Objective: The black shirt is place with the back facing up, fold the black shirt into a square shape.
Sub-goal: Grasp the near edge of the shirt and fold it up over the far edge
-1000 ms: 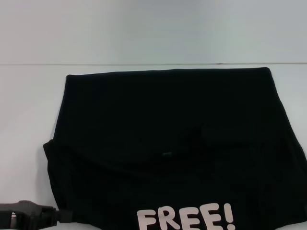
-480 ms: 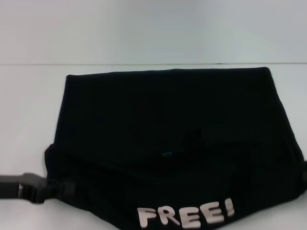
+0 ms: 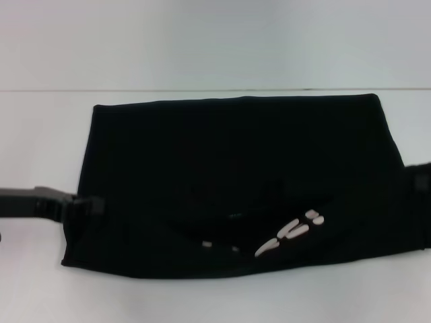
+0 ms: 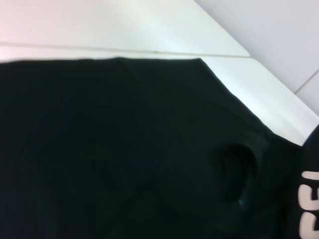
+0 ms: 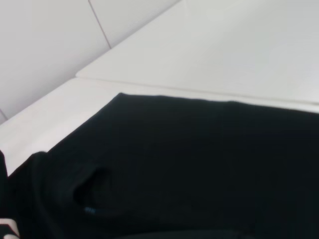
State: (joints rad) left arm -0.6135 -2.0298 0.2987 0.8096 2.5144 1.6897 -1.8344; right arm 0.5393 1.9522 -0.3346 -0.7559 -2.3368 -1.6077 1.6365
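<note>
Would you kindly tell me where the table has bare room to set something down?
The table is bare beyond the black shirt's far edge and in the strip nearest the robot. It is crowded at the shirt's sides: the left gripper is at its left edge and the right gripper at its right.

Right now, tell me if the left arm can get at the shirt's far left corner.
Probably yes. The left gripper is at the left edge of the black shirt, and only the shirt's own flat cloth lies between it and the far left corner. It is gripping cloth; the held edge would come along.
</note>
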